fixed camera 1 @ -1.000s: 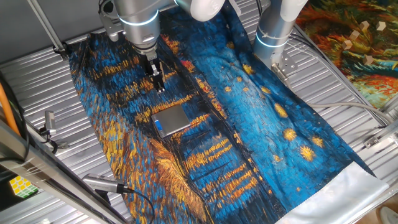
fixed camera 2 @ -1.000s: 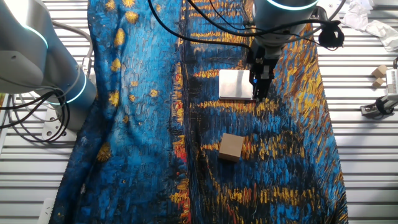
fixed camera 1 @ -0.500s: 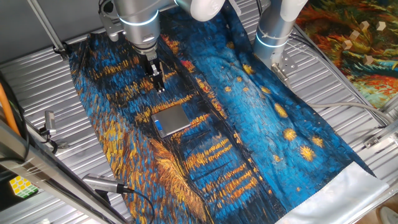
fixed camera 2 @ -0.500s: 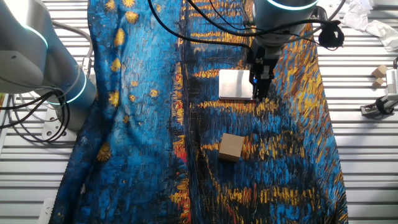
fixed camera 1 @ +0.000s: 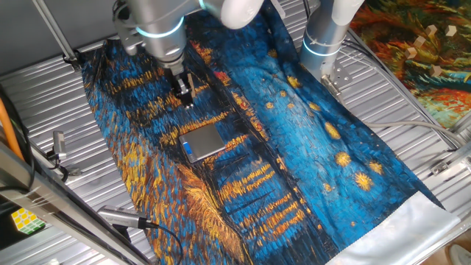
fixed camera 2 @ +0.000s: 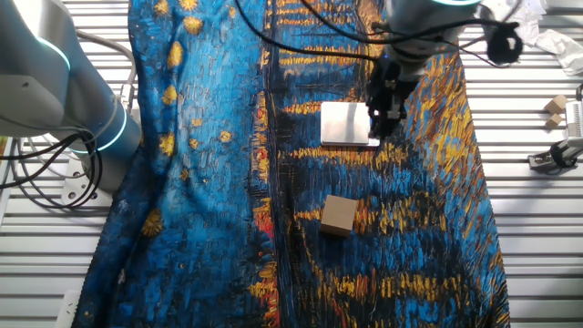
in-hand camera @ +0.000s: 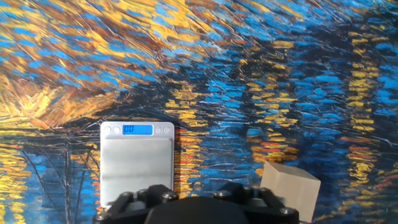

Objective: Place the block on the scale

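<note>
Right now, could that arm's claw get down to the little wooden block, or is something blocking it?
Probably yes. The block lies alone on the painted cloth, apart from the scale, with nothing on or over it. The gripper hangs beside the scale, holding nothing.

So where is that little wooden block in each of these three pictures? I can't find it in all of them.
One fixed view: the block is not visible; the gripper and arm stand beyond the scale.
The other fixed view: the block lies on the painted cloth, below the scale, apart from it.
Hand view: the block sits at the lower right, right of the scale.
Shared landmark: the scale.
</note>
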You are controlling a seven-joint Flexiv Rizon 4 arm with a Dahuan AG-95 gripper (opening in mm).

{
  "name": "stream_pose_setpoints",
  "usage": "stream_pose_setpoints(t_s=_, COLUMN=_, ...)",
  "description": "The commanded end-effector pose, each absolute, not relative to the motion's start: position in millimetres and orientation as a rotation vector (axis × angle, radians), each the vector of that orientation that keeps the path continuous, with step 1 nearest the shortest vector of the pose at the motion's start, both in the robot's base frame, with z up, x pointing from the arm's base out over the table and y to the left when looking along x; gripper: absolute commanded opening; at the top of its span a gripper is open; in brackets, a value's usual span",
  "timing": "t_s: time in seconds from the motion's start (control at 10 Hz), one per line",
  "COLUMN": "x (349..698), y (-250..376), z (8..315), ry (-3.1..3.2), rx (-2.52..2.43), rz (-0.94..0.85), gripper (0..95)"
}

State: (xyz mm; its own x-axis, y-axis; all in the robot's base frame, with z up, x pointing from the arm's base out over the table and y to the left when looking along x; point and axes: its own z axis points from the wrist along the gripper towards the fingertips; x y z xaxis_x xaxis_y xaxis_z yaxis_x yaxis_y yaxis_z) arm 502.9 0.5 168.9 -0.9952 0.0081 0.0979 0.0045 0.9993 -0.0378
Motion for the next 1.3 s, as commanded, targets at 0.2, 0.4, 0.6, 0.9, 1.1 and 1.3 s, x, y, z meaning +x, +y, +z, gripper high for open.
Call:
stream_pose_setpoints(t_s=0.2, x=500.0, y=0.0, z=170.0, ry=-3.064, rx=-0.044, rz=-0.042, gripper=0.0)
stream_pose_setpoints(t_s=0.4, x=500.0, y=0.0, z=170.0, ry=-3.064, rx=-0.041, rz=-0.042, gripper=0.0)
stream_pose_setpoints(t_s=0.6, x=500.0, y=0.0, z=170.0, ry=-3.065, rx=-0.033, rz=-0.042, gripper=0.0)
stream_pose_setpoints(t_s=0.9, x=500.0, y=0.0, z=169.9, ry=-3.065, rx=-0.028, rz=-0.042, gripper=0.0)
stream_pose_setpoints(t_s=1.1, x=500.1, y=0.2, z=169.8, ry=-3.065, rx=-0.027, rz=-0.042, gripper=0.0)
stream_pose_setpoints(t_s=1.3, x=500.1, y=0.2, z=169.8, ry=-3.065, rx=-0.027, rz=-0.041, gripper=0.0)
